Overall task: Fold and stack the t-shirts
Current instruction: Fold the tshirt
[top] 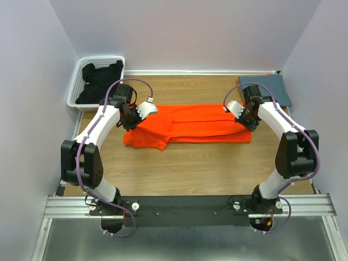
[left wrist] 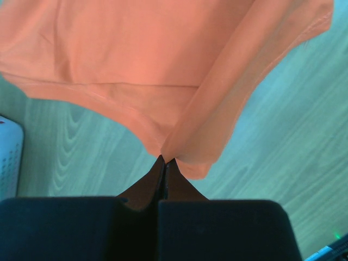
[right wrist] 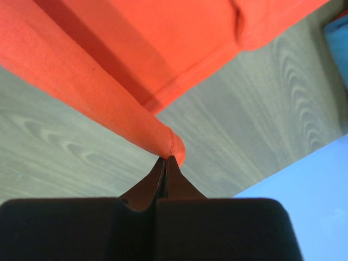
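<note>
The bright orange t-shirt (top: 190, 125) lies across the middle of the wooden table, folded lengthwise into a long band. My left gripper (top: 129, 120) is shut on its left end, where the cloth hangs from the closed tips in the left wrist view (left wrist: 165, 160). My right gripper (top: 251, 123) is shut on its right end, pinching a rolled fold (right wrist: 166, 159) just above the table. The dark slate blue-grey t-shirt (top: 265, 89) lies folded flat at the back right corner. A corner of it shows in the right wrist view (right wrist: 340, 46).
A white plastic basket (top: 76, 92) holding dark cloth (top: 100, 81) stands at the back left corner; its edge shows in the left wrist view (left wrist: 8, 157). Lavender walls close in the table on three sides. Bare wood lies in front of the orange shirt (top: 190, 168).
</note>
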Robot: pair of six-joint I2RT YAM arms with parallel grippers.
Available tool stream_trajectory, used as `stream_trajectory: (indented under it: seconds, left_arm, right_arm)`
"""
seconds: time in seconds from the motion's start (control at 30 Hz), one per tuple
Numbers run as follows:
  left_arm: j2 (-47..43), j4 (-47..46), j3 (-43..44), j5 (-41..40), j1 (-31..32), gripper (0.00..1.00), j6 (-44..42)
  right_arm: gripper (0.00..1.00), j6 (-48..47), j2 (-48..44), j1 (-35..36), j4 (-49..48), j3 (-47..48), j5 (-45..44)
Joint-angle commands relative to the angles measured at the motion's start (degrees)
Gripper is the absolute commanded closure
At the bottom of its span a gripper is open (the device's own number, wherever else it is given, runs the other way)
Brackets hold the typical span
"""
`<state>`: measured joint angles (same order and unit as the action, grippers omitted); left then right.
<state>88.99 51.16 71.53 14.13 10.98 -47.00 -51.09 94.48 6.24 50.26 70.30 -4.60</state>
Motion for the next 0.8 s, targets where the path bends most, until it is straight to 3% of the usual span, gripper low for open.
stream_trajectory:
  seconds: [0.0, 0.33, 0.77]
  left_arm:
    - [2.94, -1.32, 3.78, 0.72, -1.14, 1.00, -1.07]
    - [11.20, -2.02, 9.24, 0.90, -2.02, 1.00, -1.42]
    - [14.90, -4.05, 9.51, 0.55, -3.42, 1.00, -1.34]
  right_arm:
    - [0.99, -1.73, 4.56, -0.44, -0.78, 4.65, 0.30]
    - [0.99, -2.52, 12.83, -0.79, -1.13, 11.87, 0.12]
    - [1.00, -2.17, 18.29, -0.88, -1.30, 15.74, 0.03]
